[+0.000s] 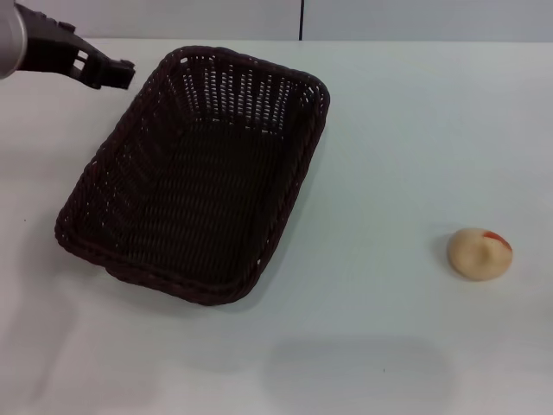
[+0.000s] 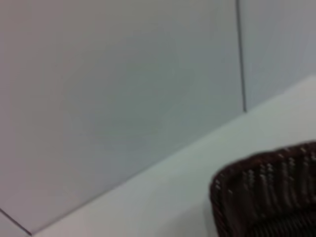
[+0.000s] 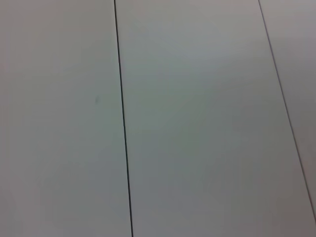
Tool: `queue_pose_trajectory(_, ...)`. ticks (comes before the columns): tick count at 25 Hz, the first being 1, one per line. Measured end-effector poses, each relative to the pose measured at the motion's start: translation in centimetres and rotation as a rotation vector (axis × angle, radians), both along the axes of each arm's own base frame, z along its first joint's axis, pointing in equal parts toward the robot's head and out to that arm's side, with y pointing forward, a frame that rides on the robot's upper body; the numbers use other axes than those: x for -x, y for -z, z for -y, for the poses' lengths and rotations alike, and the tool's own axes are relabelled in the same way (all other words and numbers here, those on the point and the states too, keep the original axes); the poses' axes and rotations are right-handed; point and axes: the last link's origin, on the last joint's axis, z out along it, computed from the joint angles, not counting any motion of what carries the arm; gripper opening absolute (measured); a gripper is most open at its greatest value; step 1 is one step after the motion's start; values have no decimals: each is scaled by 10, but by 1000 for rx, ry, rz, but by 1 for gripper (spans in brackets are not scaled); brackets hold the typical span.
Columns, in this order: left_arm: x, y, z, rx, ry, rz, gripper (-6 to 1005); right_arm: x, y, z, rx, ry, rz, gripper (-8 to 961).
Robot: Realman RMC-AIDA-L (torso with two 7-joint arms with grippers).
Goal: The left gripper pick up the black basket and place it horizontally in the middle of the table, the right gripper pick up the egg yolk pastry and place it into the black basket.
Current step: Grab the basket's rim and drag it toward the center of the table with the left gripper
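Note:
The black basket (image 1: 194,181) lies empty on the white table (image 1: 397,130), left of the middle, its long side running slantwise away from me. My left gripper (image 1: 117,73) hovers just off the basket's far left corner, not touching it. One corner of the basket also shows in the left wrist view (image 2: 266,190). The egg yolk pastry (image 1: 479,253), cream with a red-orange patch, sits alone on the table at the right, well apart from the basket. My right gripper is out of view in all frames.
A pale wall with a dark vertical seam (image 1: 301,19) stands behind the table's far edge. The right wrist view shows only wall panels with dark seams (image 3: 122,118). A faint shadow lies on the table in front (image 1: 359,372).

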Motion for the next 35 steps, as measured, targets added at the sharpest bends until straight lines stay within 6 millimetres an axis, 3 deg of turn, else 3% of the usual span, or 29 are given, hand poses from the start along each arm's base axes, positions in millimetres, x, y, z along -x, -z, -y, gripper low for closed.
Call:
queue_pose_trajectory(14,26,43,-20,151,-132,-74,719,2,1,-2,4,-10,-1,803)
queue_pose_trajectory(35,37,65,-35,213,-179,-107,696,1,-1,-1,-1,-11,4,803)
